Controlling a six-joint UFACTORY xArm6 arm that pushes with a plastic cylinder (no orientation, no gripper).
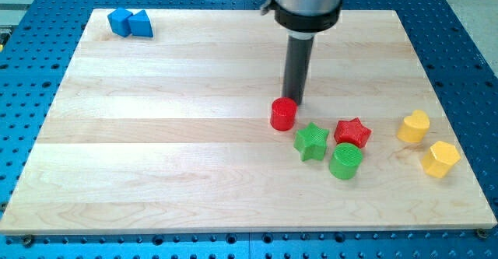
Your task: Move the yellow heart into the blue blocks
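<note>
- Yellow is where I begin: the yellow heart (413, 126) sits near the board's right edge, about mid-height in the view, with nothing touching it
- Just below it and slightly to the view's right lies a second yellow piece, a yellow hexagon-like block (440, 159) — close to the heart but apart from it
- To the view's left of the heart there is a cluster: a red star (352, 132), a green cylinder (345, 161) just below it, a green star (311, 141) beside them, and a red cylinder (283, 114) a little further left
- My tip (295, 101) is down at the board just behind the red cylinder, touching it or nearly so — I cannot tell which; it is well apart from the heart
- There are no fingers on this rig, only the rod, so nothing is held and nothing can be
- The blue blocks (130, 22), two of them pressed together, sit at the top left corner of the wooden board (156, 158), the far end from the heart
- My judgement: the approach step is in hand and the heart is not yet pushed
- The next move calls for bringing the tip round to the heart's right side, past the cluster, then pushing it left and upward on a line that misses the red and green pieces
</note>
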